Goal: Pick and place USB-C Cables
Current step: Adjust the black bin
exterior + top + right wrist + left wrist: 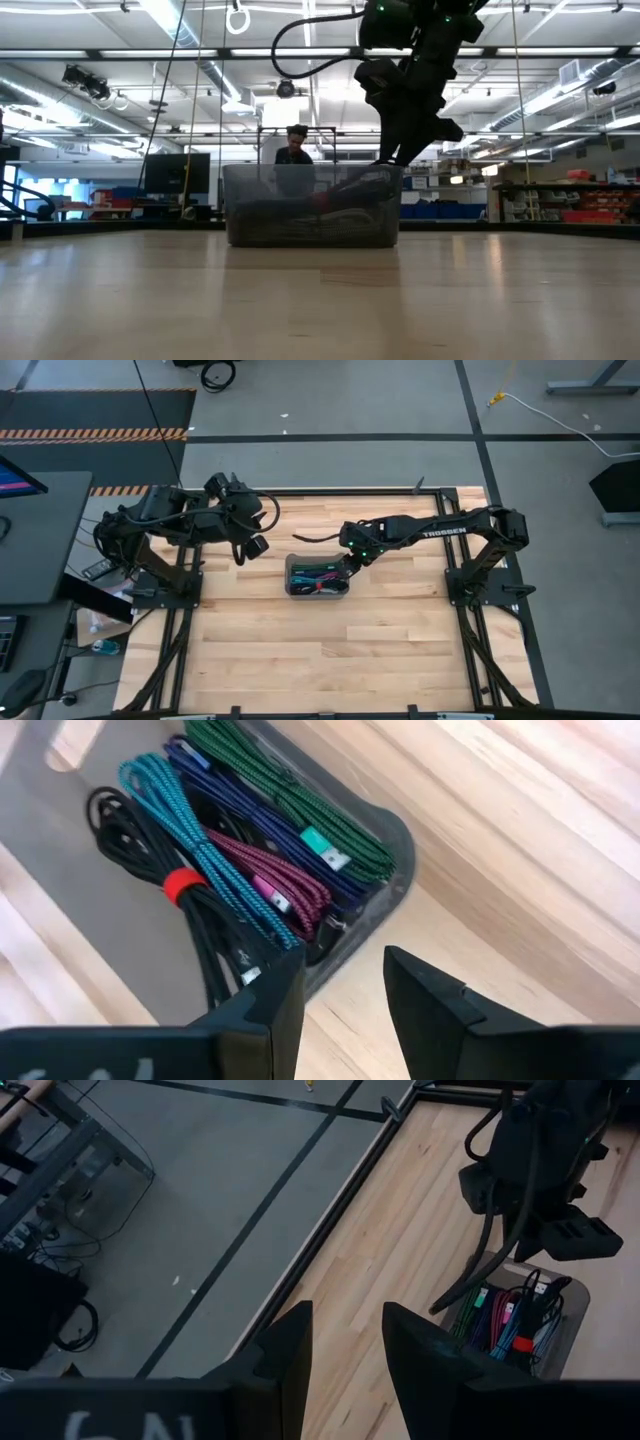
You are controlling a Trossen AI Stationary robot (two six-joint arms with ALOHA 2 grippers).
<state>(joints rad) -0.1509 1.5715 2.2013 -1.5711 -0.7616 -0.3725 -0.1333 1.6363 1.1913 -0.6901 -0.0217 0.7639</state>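
- Right claw (342, 982) hung partly open and empty over the tray (395, 845) of USB-C cables (250, 870).
- Left claw (345, 1342) waited partly open, empty, off the worktop (330, 650).

Looks like a big robotics lab or workshop. Open ceiling with strip lights (190, 45), stocked shelving (580, 200) at right, taped concrete floor (330, 410) around the wooden bench (330, 650).

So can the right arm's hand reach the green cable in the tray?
Probably yes. The right hand hangs open just above one end of the tray, and the green cable lies on top along the tray's side with nothing covering it.
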